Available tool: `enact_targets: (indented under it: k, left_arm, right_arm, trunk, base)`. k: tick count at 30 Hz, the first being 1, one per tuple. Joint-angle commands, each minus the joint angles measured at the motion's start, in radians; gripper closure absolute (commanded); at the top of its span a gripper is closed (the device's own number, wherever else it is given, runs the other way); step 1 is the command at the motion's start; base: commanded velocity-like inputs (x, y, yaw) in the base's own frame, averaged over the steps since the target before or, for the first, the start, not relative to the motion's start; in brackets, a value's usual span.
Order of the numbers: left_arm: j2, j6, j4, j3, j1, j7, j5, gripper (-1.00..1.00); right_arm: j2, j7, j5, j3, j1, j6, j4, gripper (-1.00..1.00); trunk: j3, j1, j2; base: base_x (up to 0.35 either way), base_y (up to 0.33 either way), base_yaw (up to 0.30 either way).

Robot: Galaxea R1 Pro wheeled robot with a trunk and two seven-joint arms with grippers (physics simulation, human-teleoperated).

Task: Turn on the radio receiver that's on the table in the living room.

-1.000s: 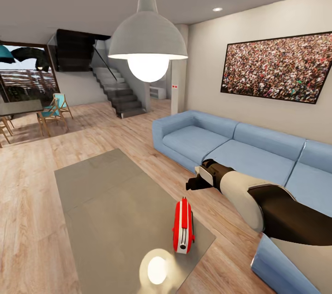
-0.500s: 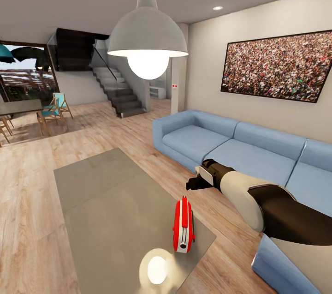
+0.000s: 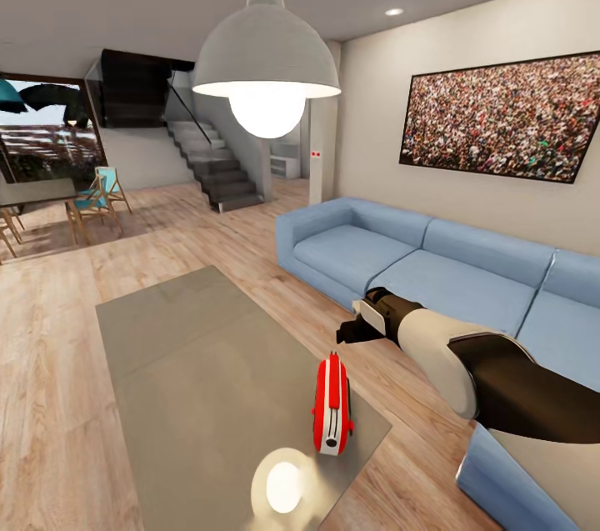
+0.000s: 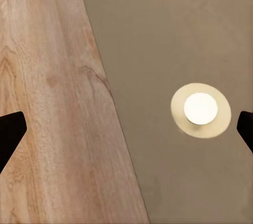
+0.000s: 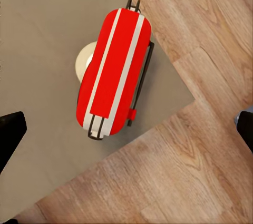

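Red radio receiver (image 3: pixel 332 406) stands near the grey table's (image 3: pixel 192 364) corner; the view has barely crept closer. Right tool (image 3: pixel 350 331) hovers above, fingers apart, switch unpressed.

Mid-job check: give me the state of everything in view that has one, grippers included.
radio receiver: upright near the table's corner, untouched.
table: glossy top mirrors the lamp.
pendant lamp: lit.
right gripper: open, above the radio.
left gripper: open, over the table edge.

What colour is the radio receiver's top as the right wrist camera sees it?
Bright red with two white stripes running lengthwise on the radio receiver; the right wrist view shows it best.
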Motion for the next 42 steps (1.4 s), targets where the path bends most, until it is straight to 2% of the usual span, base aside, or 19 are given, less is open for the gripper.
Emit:
enact_targets:
  k: [1, 29, 42]
  left_arm:
    - [0.000, 0.000, 0.000, 0.000, 0.000, 0.000, 0.000, -1.00]
    - [0.001, -0.002, 0.000, -0.001, 0.000, -0.001, 0.000, -1.00]
    - [0.002, -0.001, 0.000, 0.000, 0.000, -0.001, 0.000, -1.00]
  right_arm:
    - [0.000, 0.000, 0.000, 0.000, 0.000, 0.000, 0.000, -1.00]
    - [0.001, 0.001, 0.000, -0.002, -0.001, -0.013, 0.000, -1.00]
    - [0.001, 0.000, 0.000, -0.001, 0.000, -0.013, 0.000, -1.00]
  trunk:
    - [-0.003, 0.004, -0.007]
    - [-0.091, 0.111, -0.203]
    - [-0.132, 0.161, -0.294]
  base:
    - [0.000, 0.000, 0.000]
    - [0.000, 0.000, 0.000]
    - [0.064, 0.094, 0.000]
